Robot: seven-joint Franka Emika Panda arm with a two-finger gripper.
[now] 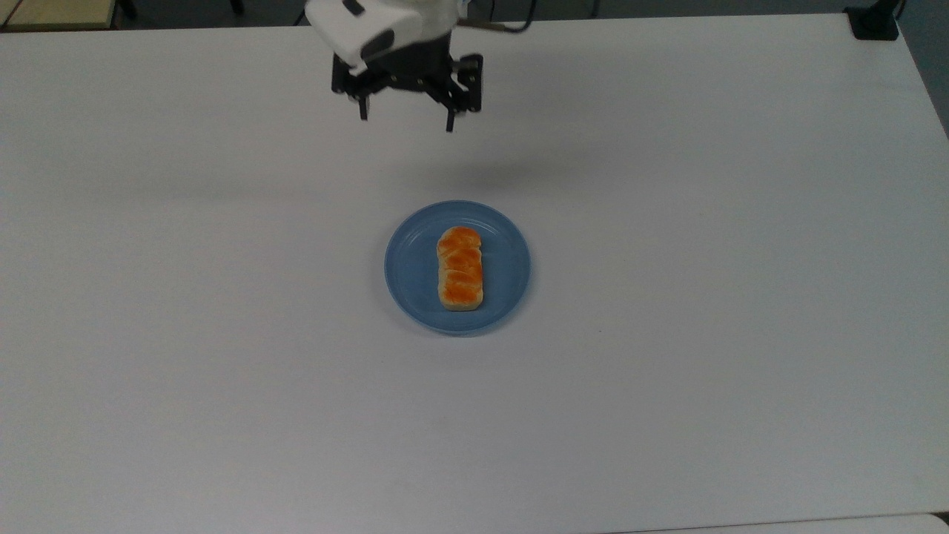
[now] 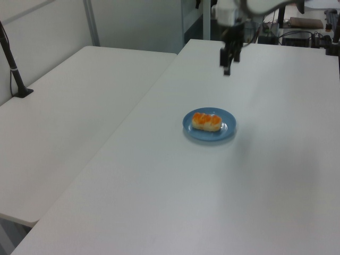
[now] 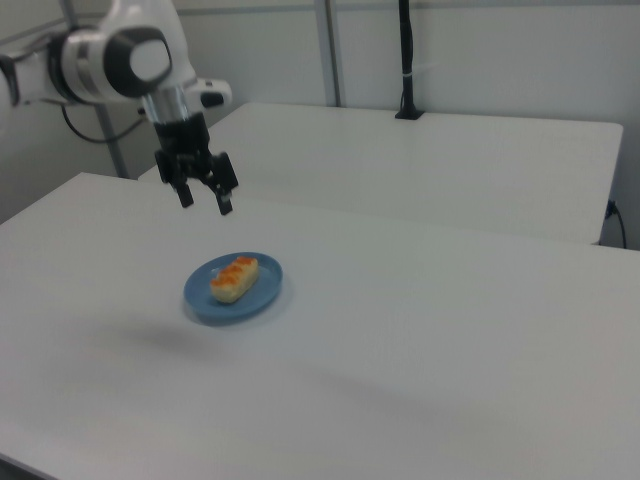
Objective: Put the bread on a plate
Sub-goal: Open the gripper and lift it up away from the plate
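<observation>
The bread [image 1: 460, 268], an oblong bun with a glossy orange-brown top, lies flat in the middle of the round blue plate [image 1: 506, 265] on the white table. The bread [image 2: 206, 121] on the plate [image 2: 227, 129] also appears in the left view, and the bread [image 3: 234, 278] on the plate [image 3: 262, 292] in the right view. My gripper [image 1: 405, 121] hangs open and empty, raised well above the table and far from the plate toward the top view's upper edge. The gripper [image 3: 204, 202] in the right view is up and to the left of the plate, and the gripper [image 2: 229, 65] in the left view is high behind it.
A second white table [image 2: 69, 95] adjoins on the left view's left, with a black post [image 2: 13, 71] clamped to it. A black clamp [image 1: 875, 22] sits at the table's corner in the top view's upper right. Cables and equipment [image 2: 297, 32] lie behind the table.
</observation>
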